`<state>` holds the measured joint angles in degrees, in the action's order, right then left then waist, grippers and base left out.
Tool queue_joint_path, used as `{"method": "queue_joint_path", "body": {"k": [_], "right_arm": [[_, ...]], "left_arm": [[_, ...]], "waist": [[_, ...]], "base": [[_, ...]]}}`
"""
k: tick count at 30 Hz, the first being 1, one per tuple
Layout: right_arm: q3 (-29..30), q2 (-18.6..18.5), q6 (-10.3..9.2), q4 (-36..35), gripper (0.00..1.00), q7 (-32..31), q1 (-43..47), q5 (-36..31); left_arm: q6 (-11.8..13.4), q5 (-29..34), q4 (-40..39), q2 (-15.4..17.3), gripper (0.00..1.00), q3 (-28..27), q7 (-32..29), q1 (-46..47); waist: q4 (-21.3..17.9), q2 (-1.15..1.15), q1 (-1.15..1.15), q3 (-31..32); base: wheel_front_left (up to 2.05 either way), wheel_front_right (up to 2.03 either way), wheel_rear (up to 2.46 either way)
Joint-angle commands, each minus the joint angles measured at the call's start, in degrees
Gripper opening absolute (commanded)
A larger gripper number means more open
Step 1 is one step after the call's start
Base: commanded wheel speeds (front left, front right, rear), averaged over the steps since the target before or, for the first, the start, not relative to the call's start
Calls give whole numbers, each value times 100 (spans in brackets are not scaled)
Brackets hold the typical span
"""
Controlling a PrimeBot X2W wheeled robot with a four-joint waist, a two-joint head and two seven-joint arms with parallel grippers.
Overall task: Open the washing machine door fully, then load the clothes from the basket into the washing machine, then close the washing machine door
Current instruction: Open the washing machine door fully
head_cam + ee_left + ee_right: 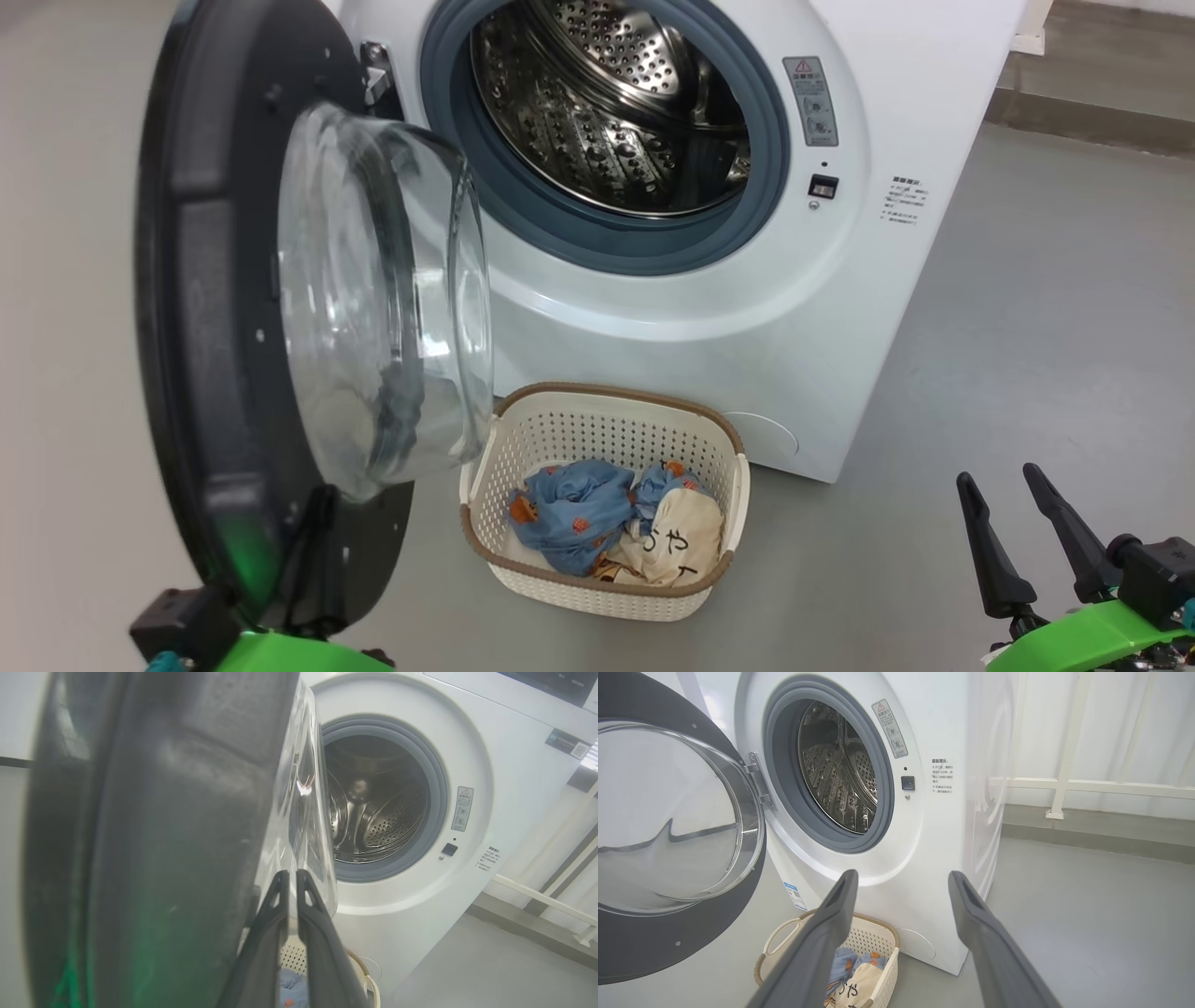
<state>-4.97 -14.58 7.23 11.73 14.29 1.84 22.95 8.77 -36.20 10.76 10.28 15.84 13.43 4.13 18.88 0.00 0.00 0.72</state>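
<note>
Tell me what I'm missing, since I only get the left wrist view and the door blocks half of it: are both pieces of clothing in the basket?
Observer: Yes, the blue and cream clothes lie bundled inside the basket, which sits in front of the washing machine.
Operator: Where is the right gripper?
Observer: The right gripper is to the right of the basket, apart from it, open and empty.

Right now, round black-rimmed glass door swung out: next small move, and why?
Probably nudge the door wider with the shut left gripper beside its inner face: its glass bowl juts close by the cream perforated basket of clothes, where the open right gripper must reach.
</note>
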Motion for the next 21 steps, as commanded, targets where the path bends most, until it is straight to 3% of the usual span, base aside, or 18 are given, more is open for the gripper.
{"method": "queue_joint_path", "body": {"k": [1,8,21], "right_arm": [[-69,-119,25,-144,100,71,-69,-78],[-79,-125,25,-131,100,71,-76,-72],[-96,-164,25,-161,100,71,-46,-55]], "left_arm": [[118,18,-182,219,0,-360,37,82],[308,31,-71,410,0,-646,57,165],[262,61,563,789,0,-1301,142,517]], "waist": [[26,0,0,-6],[96,0,0,-10],[192,0,0,-16]], "base": [[0,0,0],[0,0,0],[0,0,0]]}}
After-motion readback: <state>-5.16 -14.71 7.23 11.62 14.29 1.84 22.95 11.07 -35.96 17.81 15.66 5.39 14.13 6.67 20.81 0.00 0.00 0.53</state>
